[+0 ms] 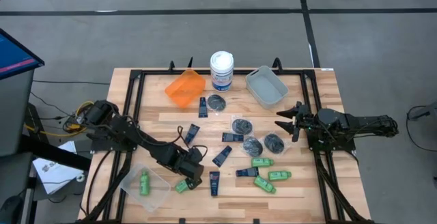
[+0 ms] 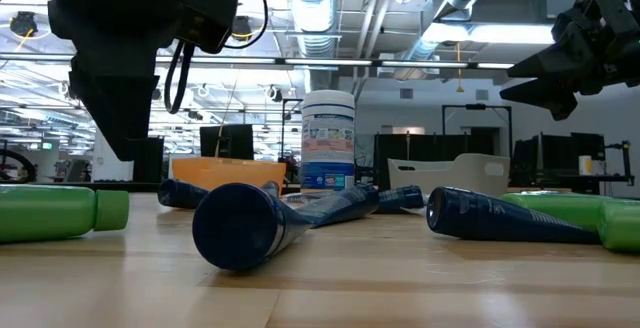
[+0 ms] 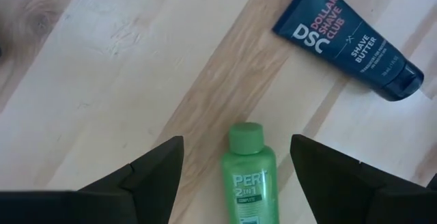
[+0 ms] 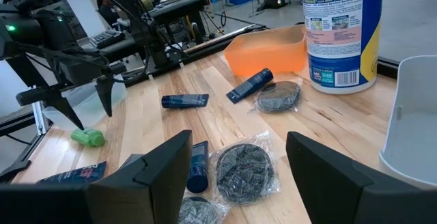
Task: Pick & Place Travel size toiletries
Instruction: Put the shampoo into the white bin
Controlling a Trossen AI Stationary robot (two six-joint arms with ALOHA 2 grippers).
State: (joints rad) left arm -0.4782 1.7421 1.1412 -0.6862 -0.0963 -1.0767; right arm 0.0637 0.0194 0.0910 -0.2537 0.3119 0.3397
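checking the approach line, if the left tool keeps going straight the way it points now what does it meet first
Most likely the green bottle: in the left wrist view it lies between the open fingers of the left tool, cap pointing away. The gap down to it is unclear.

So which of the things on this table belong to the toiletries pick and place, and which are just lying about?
Part of the job:
- green bottles, one between the open left gripper's fingers, one in the clear bin
- navy tubes
- dark grey discs in clear bags
- open right gripper, waiting at the table's right

Lying about:
- white wipes tub
- orange bin
- grey bin
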